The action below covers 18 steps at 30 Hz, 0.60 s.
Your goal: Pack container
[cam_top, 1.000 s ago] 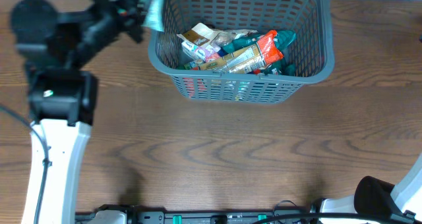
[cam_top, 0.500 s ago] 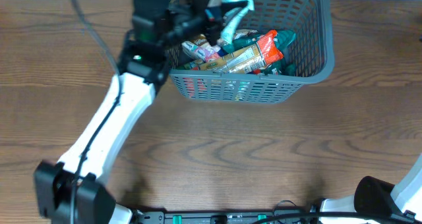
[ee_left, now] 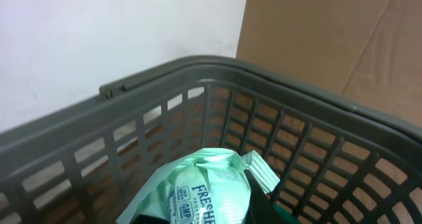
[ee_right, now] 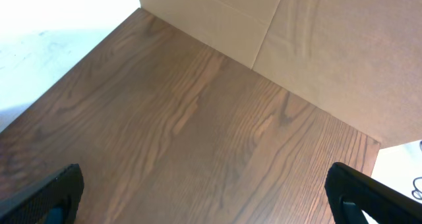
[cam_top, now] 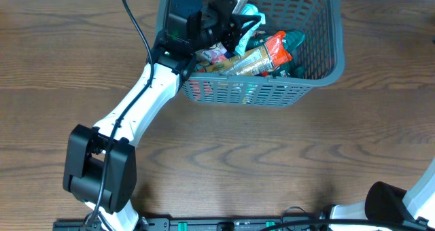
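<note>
The dark grey slotted container (cam_top: 319, 71) stands at the table's far middle and holds several snack packets, among them an orange one (cam_top: 275, 51). My left gripper (cam_top: 241, 17) is over the container's left part, inside its rim, shut on a pale green packet (cam_top: 250, 19). The left wrist view shows that green packet (ee_left: 198, 188) between the fingers, with the container's lattice wall (ee_left: 198, 105) behind it. My right gripper (ee_right: 204, 191) is open and empty over bare wood; only its fingertips show at the frame's lower corners.
The wooden table (cam_top: 224, 156) stretches in front of the container. The right arm's base (cam_top: 397, 204) sits at the bottom right corner. A cardboard wall (ee_right: 316, 46) stands beyond the table's edge in the right wrist view.
My left arm has swung right from the table's left side to over the container, carrying the green packet with it. The right arm has not moved.
</note>
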Tool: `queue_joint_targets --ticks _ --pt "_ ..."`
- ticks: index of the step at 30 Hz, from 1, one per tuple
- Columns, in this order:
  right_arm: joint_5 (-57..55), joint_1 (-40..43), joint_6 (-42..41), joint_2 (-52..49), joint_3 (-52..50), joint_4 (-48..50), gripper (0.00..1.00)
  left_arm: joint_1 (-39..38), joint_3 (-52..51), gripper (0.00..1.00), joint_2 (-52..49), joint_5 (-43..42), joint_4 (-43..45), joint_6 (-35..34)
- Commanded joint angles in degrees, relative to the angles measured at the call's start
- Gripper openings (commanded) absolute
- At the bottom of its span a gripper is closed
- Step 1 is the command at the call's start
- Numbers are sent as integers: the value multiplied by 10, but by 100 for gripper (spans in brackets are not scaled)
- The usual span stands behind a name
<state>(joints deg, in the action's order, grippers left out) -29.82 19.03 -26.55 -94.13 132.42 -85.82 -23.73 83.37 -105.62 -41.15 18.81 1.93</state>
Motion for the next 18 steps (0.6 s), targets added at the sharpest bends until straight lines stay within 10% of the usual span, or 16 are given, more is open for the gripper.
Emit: queue_joint_targets --ticks 1,2,3,18 --pt "-8 2 5 1 5 0 99 3 9 29 13 2 9 6" --pt "-8 2 5 1 5 0 99 3 9 89 14 2 10 0" --pt "-8 2 5 1 5 1 99 3 9 98 16 2 11 -4" --pt "-8 2 5 1 5 0 99 30 9 98 135 76 -76 -7"
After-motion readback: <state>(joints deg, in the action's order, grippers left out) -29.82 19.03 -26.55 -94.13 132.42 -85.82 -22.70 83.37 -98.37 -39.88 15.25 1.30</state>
